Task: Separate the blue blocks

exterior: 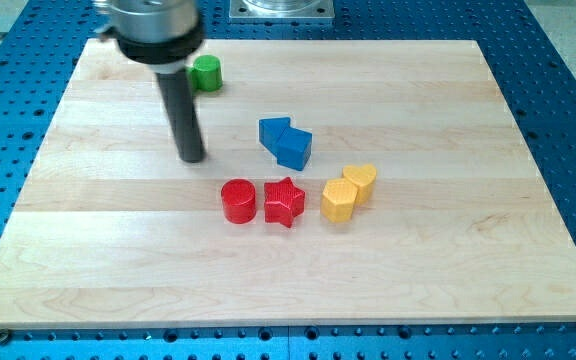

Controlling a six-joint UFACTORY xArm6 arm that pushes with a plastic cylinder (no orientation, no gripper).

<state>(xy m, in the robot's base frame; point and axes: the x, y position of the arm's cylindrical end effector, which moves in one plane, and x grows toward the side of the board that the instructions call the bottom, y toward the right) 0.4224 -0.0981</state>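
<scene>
Two blue blocks touch each other near the board's middle: one blue block (272,131) on the left and a blue cube-like block (295,148) on the right, a little lower. My tip (192,157) rests on the board to the left of the blue pair, with a clear gap between. The rod rises up to a grey mount at the view's top left.
A red cylinder (238,201) and a red star (284,202) sit below the blue pair. A yellow hexagon block (339,200) and a yellow heart block (360,182) touch at lower right. A green cylinder (206,73) stands near the top. The wooden board (448,250) lies on a blue perforated table.
</scene>
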